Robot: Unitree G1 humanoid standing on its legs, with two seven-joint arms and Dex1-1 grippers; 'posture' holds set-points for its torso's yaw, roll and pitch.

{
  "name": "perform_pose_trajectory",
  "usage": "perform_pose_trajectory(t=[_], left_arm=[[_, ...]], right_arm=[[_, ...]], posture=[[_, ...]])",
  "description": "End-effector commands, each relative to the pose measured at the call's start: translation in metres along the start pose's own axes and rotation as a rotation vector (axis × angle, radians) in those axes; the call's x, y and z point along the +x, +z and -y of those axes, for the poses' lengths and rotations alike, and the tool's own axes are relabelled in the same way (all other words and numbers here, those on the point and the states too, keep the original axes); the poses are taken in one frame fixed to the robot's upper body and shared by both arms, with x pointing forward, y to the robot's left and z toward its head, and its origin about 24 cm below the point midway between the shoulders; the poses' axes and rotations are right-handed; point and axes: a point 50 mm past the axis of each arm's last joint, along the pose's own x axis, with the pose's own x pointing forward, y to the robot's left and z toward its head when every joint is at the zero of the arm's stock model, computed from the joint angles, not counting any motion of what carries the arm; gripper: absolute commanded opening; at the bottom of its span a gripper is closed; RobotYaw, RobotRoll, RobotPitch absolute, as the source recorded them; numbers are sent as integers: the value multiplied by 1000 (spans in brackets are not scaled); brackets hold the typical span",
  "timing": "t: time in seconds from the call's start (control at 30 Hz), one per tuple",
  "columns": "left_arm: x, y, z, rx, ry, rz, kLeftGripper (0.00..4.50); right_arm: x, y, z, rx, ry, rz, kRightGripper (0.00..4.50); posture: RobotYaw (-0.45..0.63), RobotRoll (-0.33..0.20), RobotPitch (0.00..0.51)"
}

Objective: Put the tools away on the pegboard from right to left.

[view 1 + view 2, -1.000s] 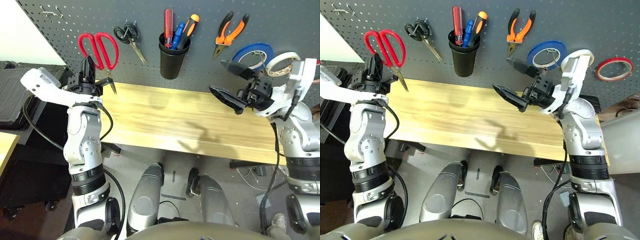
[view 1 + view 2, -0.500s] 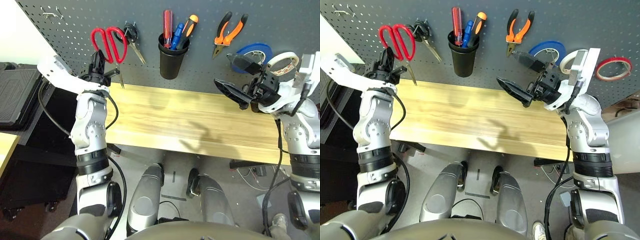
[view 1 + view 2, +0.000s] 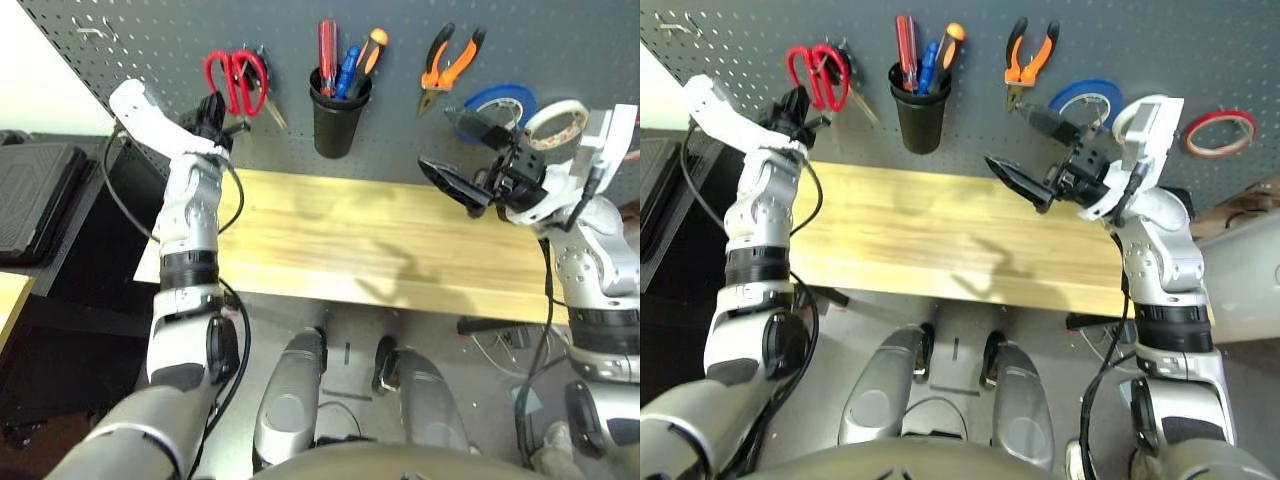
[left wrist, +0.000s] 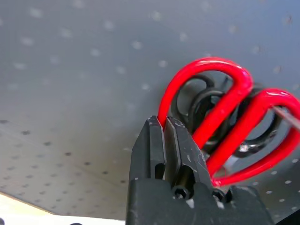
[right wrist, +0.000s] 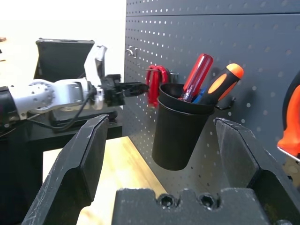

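Wooden bench (image 3: pixel 380 240) top bare, pale grain, wide free surface between the arms; its front edge runs below both grippers; dark grey pegboard (image 3: pixel 560 40) stands behind it, matte, rows of small holes, spare metal hooks (image 3: pixel 92 33) at its upper left corner.

Left gripper (image 4: pixel 165 140) pressed together on one loop of the red-handled scissors (image 3: pixel 236 80), holding them flat against the board at upper left; glossy red loops overlap the black-handled scissors (image 4: pixel 206 108) hanging right behind them, silver blades angled down toward the bench.

Right gripper (image 3: pixel 455 150) spread wide, fingers apart and holding nothing, hovering over the right part of the bench, just in front of the blue tape roll (image 3: pixel 500 100) and white tape roll (image 3: pixel 555 122).

Black round cup (image 3: pixel 335 115) on the board, smooth plastic; inside stand the slim red-handled screwdriver (image 3: pixel 327 45), a blue-handled tool (image 3: pixel 347 68) and an orange-and-black-handled screwdriver (image 3: pixel 368 55), handles up.

Orange-and-black-handled pliers (image 3: pixel 448 65) hang nose down right of the cup; thin red tape ring (image 3: pixel 1212 133) hangs at the far right of the board, well apart from the gripper.
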Motion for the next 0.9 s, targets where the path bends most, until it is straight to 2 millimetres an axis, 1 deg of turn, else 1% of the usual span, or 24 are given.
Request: perform_pose_trajectory(t=[0.03,0.13,0.23,0.33,0.37,0.5,0.6,0.73,0.87,0.9], left_arm=[[-1,-17,-1,57,-28,-69,989],[-9,-25,-7,69,-40,-97,2144],[-29,-38,-16,127,-70,-129,3360],[-46,-46,-23,152,-78,-153,4476],[-50,-47,-24,159,-81,-157,4476],[-83,-58,-34,199,-85,-199,4476],[-102,-62,-41,227,-69,-217,4476],[-117,-60,-54,251,-18,-204,4476],[-129,-54,-72,290,46,-161,4476],[-130,-53,-74,299,51,-155,4476]], right_arm=[[1,-1,-4,-21,-6,-1,4500],[1,-4,-6,-26,-30,-5,4500],[-2,-12,-8,-25,-73,-26,4500],[-5,-19,-10,-23,-109,-36,4500],[-6,-20,-10,-23,-119,-38,4500],[-15,-35,-12,-14,-227,-75,4500],[-22,-44,-11,-17,-323,-106,4500],[-35,-57,-7,-36,-493,-163,4500],[-58,-71,3,-69,-760,-228,4500],[-61,-73,4,-79,-804,-237,4500]], posture=[[133,0,165],[131,0,164],[129,0,163],[139,0,162],[142,0,163],[147,0,167],[148,0,169],[145,0,170],[141,0,167],[141,0,167]])
